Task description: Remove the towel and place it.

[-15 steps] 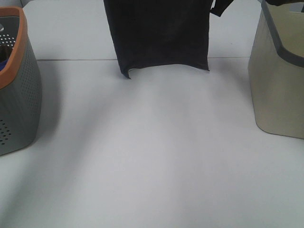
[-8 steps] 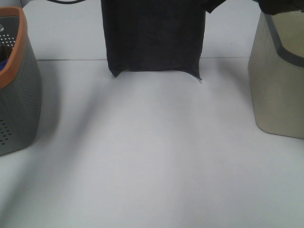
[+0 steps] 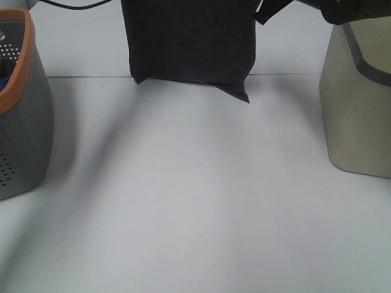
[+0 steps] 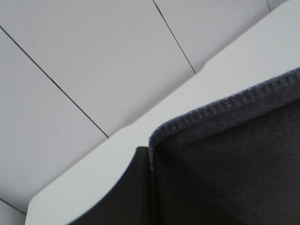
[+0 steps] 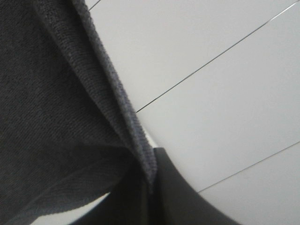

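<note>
The towel [image 3: 189, 43] is a dark navy-charcoal cloth that hangs spread out above the far middle of the white table, its lower right corner drooping lowest. Its top edge runs out of the exterior high view. In the left wrist view, my left gripper [image 4: 149, 157] is shut on a hemmed corner of the towel [image 4: 234, 164], with one dark finger [image 4: 124, 194] showing beside the cloth. In the right wrist view, my right gripper [image 5: 150, 180] is shut on the other hemmed edge of the towel [image 5: 56, 103], pinching it against a dark finger [image 5: 185, 204].
A grey perforated basket with an orange rim [image 3: 24, 110] stands at the table's left edge. A beige bin with a grey rim [image 3: 357, 104] stands at the right. Part of the right arm [image 3: 348, 9] shows above that bin. A seam crosses the table [image 3: 195, 201] behind the towel.
The hanging towel has shifted left. Its bottom edge has swung, so the lower right corner now dangles lowest.
</note>
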